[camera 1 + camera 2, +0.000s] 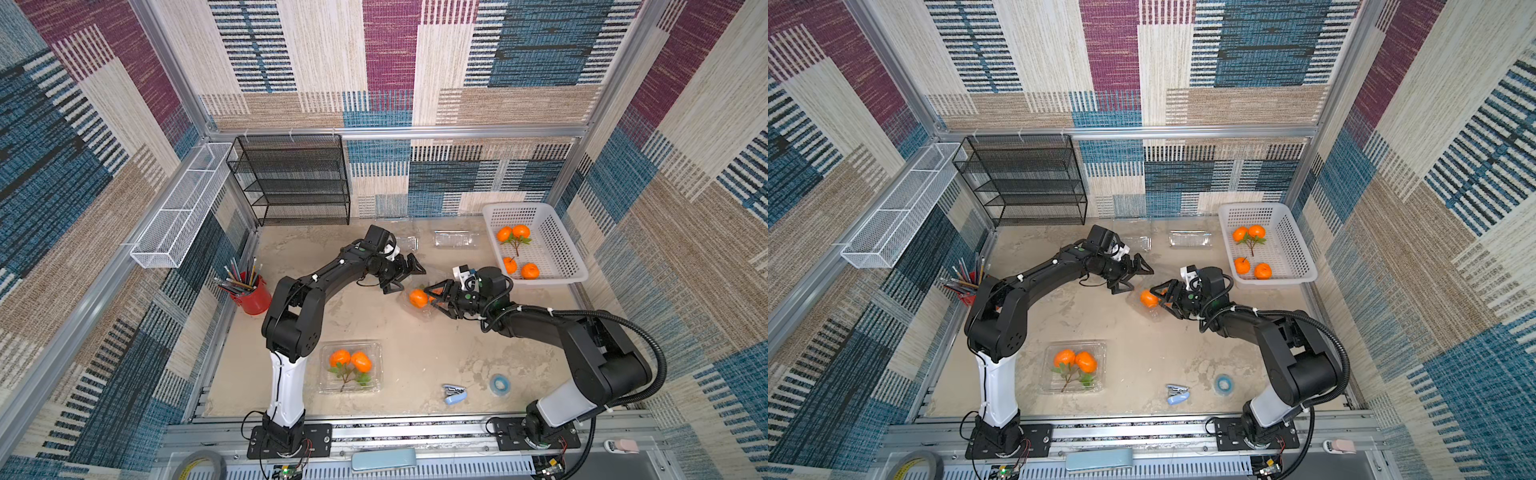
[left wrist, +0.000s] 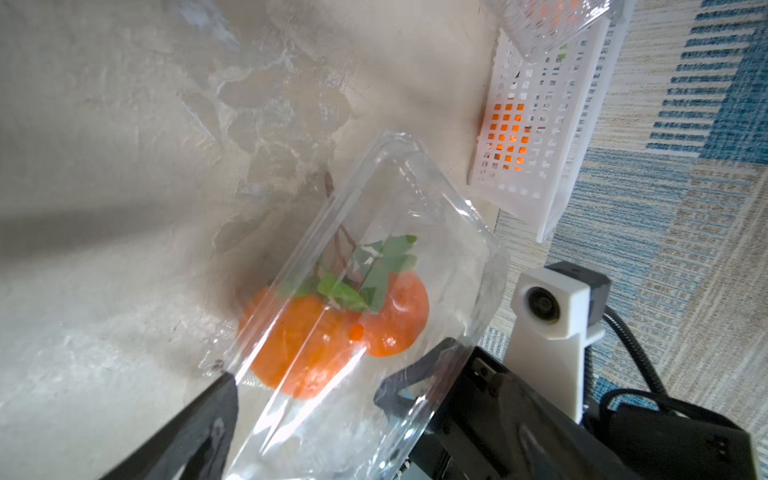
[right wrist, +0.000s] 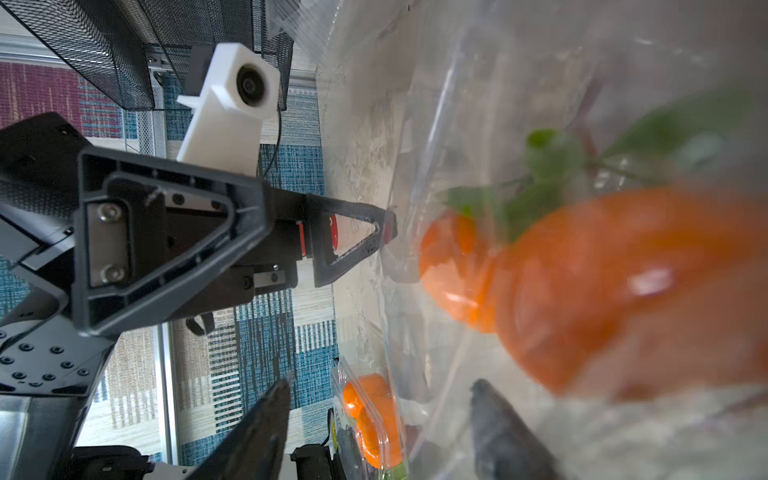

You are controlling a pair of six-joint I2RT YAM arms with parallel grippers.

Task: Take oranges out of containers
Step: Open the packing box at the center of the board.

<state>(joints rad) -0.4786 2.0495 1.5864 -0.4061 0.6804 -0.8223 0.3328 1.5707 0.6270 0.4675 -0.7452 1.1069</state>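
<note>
A blue stapler point(image 1: 454, 394) and a tape roll point(image 1: 499, 384) are being borne by the tabletop point(image 1: 415, 340), pencils point(image 1: 239, 278) being held in a red cup point(image 1: 254, 298).

walls point(image 1: 390, 62): patchwork carpet | floor point(image 1: 415, 353): mottled beige | shelf point(image 1: 291, 183): black mesh

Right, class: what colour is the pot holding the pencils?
The pencil pot is red, seen best in a top view.
</note>
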